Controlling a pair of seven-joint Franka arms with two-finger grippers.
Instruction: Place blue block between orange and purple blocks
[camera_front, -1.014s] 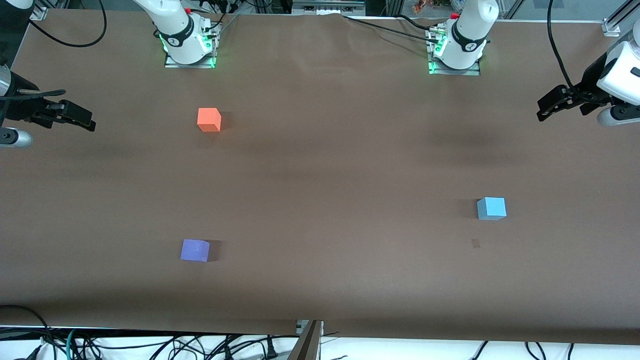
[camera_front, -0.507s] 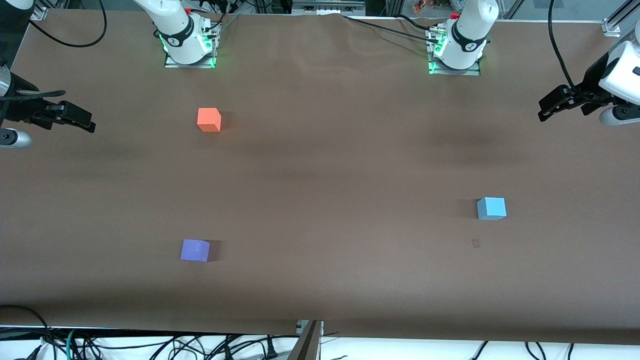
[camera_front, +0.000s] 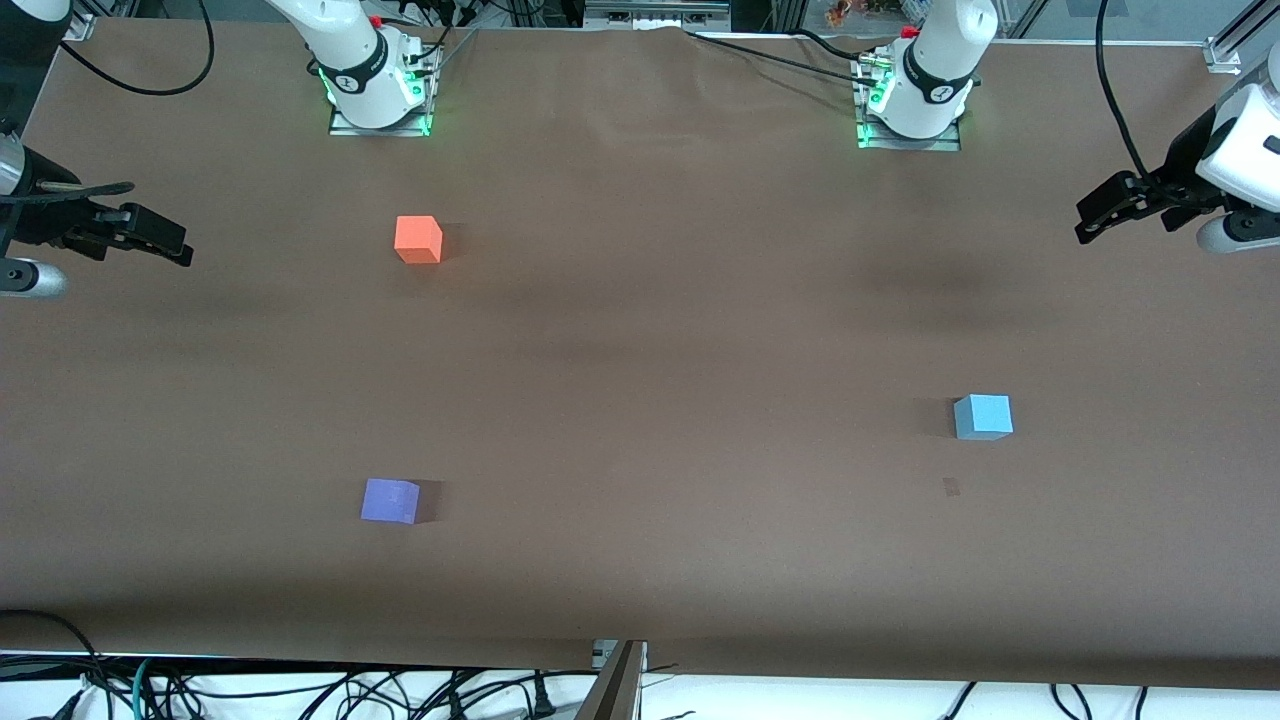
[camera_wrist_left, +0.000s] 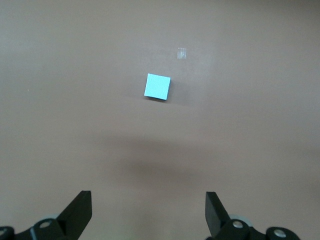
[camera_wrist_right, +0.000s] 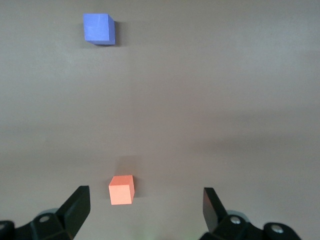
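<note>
The blue block (camera_front: 983, 416) (camera_wrist_left: 157, 87) sits on the brown table toward the left arm's end. The orange block (camera_front: 418, 240) (camera_wrist_right: 121, 189) rests toward the right arm's end, close to that arm's base. Nearer the front camera on the same end lies the purple block (camera_front: 390, 500) (camera_wrist_right: 98, 28). My left gripper (camera_front: 1098, 213) (camera_wrist_left: 148, 210) hangs high over the table's edge at its own end, open and empty. At the other end my right gripper (camera_front: 160, 238) (camera_wrist_right: 146, 210) also hangs open, holding nothing.
The two arm bases (camera_front: 375, 90) (camera_front: 915, 100) stand along the table's edge farthest from the front camera. A small dark mark (camera_front: 951, 487) lies on the table (camera_front: 640, 360) near the blue block. Cables (camera_front: 300, 690) trail below the table's near edge.
Both grippers have stayed still at their ends of the table. The three blocks have not moved.
</note>
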